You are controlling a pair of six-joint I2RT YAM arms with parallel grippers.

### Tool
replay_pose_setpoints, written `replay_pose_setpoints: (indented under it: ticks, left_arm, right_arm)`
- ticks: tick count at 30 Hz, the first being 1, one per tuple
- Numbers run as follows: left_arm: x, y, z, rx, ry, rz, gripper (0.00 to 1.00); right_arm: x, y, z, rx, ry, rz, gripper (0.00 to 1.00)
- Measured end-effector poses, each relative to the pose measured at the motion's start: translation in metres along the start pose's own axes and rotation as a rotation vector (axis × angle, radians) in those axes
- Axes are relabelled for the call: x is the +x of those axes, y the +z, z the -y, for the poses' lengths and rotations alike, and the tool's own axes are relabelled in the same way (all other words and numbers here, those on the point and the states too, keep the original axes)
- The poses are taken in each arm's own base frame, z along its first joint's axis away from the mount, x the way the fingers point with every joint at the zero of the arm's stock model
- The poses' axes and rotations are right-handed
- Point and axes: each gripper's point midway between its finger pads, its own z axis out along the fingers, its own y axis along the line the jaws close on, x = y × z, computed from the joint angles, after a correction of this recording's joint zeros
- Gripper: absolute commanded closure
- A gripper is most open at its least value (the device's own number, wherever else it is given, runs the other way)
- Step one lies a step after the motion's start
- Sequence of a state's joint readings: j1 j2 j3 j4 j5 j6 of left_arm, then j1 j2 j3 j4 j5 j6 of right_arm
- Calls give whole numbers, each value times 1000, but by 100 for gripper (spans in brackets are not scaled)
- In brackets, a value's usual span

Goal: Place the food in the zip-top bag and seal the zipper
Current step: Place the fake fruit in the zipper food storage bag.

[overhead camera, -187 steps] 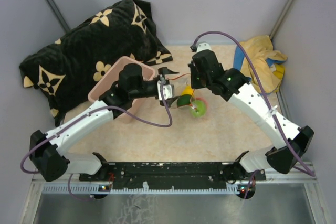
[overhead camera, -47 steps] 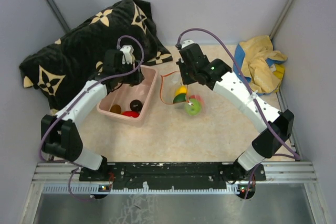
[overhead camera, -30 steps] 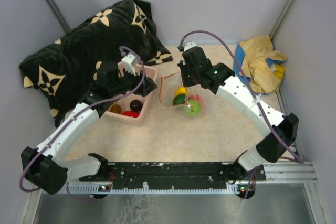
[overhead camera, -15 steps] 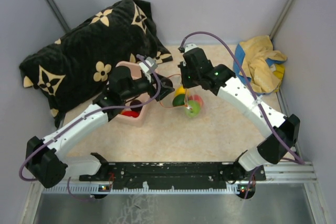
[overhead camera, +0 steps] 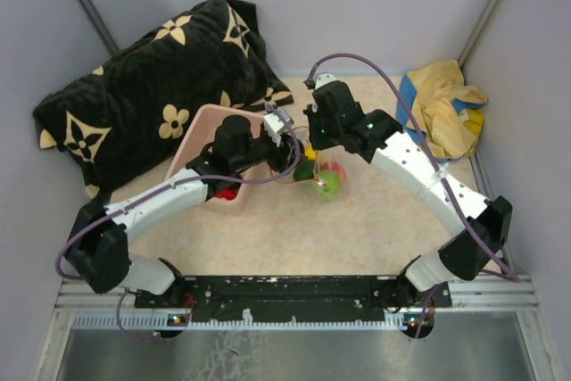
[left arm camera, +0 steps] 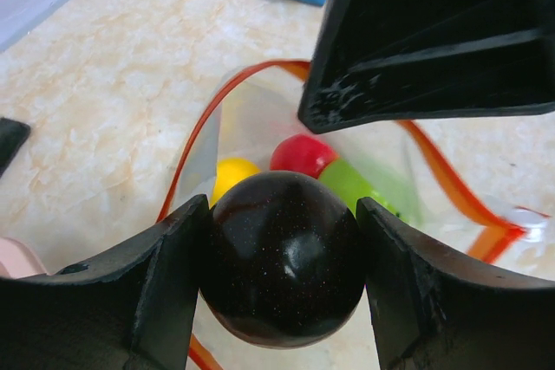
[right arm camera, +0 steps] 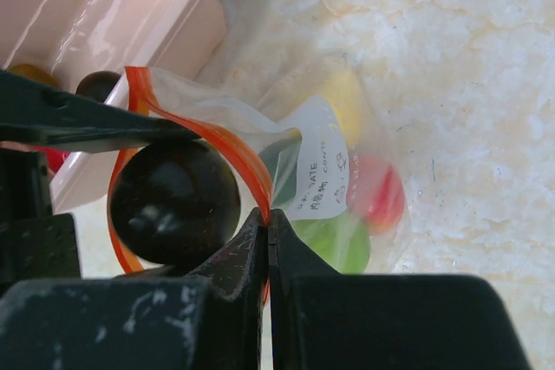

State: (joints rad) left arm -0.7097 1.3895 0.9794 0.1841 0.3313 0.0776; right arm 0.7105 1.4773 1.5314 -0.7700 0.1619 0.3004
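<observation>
A dark brown ball of food (left arm camera: 282, 257) is clamped between the fingers of my left gripper (left arm camera: 282, 276), right at the open mouth of the zip-top bag (right arm camera: 334, 179). My right gripper (right arm camera: 268, 218) is shut on the orange-red zipper (right arm camera: 217, 140) and lifts one side of the mouth. Inside the bag lie a yellow piece (left arm camera: 232, 175), a red piece (left arm camera: 299, 155) and a green piece (left arm camera: 355, 184). From above, the left gripper (overhead camera: 287, 151) and right gripper (overhead camera: 314, 144) meet over the bag (overhead camera: 323, 180).
The pink tub (overhead camera: 201, 144) stands just left of the bag with a red piece (overhead camera: 227, 192) still in it. A black flowered cushion (overhead camera: 152, 69) fills the back left. A yellow and blue cloth (overhead camera: 446, 104) lies at the back right.
My left arm has swung right from above the pink tub to the bag's mouth, carrying the dark ball. The right gripper has held the zipper in place.
</observation>
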Motion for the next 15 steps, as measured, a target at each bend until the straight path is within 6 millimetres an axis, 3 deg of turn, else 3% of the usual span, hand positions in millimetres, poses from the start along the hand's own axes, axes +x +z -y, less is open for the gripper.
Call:
replay_pose_setpoints:
  ticks: [6,15]
  left_arm:
    - [23,16,-15,-61,30,-56,32]
    - [19,20,-22,-95,46,-48,11]
  right_arm:
    - [-3,-5,0,-4,9,12,100]
    - [-4,-6,-1,-5,19,17,100]
